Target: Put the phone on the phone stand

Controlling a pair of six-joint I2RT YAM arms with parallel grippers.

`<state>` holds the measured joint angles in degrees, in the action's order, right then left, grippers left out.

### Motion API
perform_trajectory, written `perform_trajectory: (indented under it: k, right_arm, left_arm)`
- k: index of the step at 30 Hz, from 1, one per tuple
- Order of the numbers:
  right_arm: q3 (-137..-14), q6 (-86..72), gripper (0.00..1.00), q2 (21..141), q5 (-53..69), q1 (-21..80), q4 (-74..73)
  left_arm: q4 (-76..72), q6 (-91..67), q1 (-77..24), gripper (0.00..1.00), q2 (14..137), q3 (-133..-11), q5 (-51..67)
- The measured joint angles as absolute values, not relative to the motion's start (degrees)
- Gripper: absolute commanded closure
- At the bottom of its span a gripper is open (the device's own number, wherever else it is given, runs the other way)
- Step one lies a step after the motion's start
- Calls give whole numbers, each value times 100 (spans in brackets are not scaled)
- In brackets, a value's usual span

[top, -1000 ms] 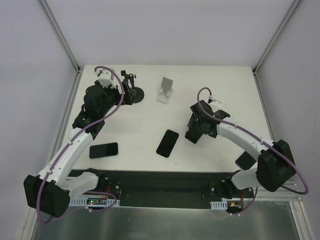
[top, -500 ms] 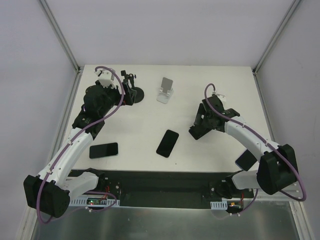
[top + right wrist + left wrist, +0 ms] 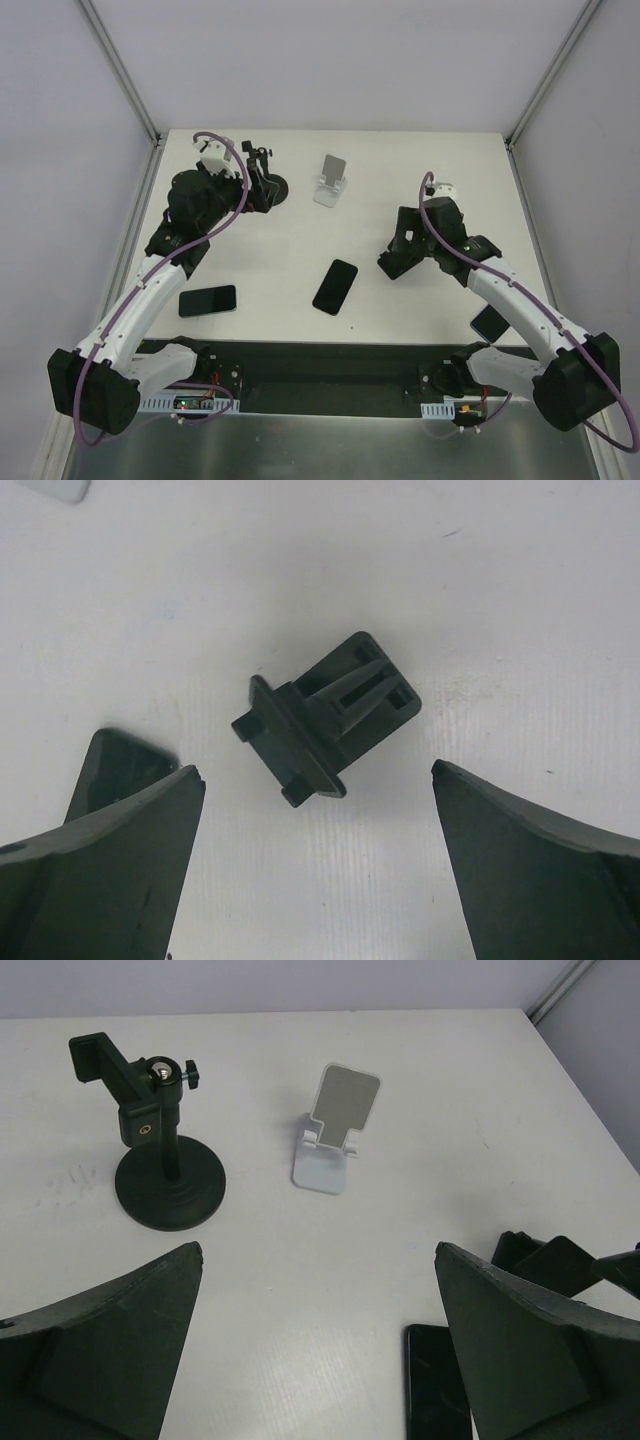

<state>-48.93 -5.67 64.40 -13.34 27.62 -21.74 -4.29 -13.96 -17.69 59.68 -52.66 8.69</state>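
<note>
Phone (image 3: 335, 286): lies flat and dark side up on the white table (image 3: 450, 170), near the middle towards the front, well apart from the stand, with neither gripper touching it
Phone stand (image 3: 332, 180): white, upright at the far middle of the table, its plate tilted back
Right gripper (image 3: 392, 262): low over the table just right of the phone, fingers spread apart
Black plastic piece (image 3: 325, 725): small, lying on the table below and ahead of the right fingers, touching neither
Left gripper (image 3: 318, 1260): at the far left, fingers wide apart, near the black clamp stand (image 3: 265, 185)
Second phone (image 3: 208, 299): flat at the near left
Third phone (image 3: 490, 320): near right, partly hidden by the right arm
</note>
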Motion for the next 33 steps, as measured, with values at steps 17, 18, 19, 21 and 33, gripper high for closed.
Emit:
perform_trajectory:
  k: [17, 18, 19, 21, 33]
  right_arm:
    - [-6309, -3599, 4, 8628, -2696, 3245, -3719]
    - [-6333, -3763, 4, 8659, -2770, 3297, -3760]
    - [-6342, -3931, 4, 8676, -2845, 3352, -3804]
    - [-6342, -4303, 4, 8698, -2978, 3439, -3918]
    - [-6514, -6117, 6, 8976, -3793, 3649, -4364]
  left_arm:
    - [-530, -1461, -1769, 1, 6130, -5266, 1007]
    - [-530, -1461, -1769, 1, 6130, -5266, 1007]
    - [-530, -1459, -1769, 1, 6130, -5266, 1007]
    - [-530, -1459, -1769, 1, 6130, -5266, 1007]
    - [-532, -1459, -1769, 1, 6130, -5266, 1004]
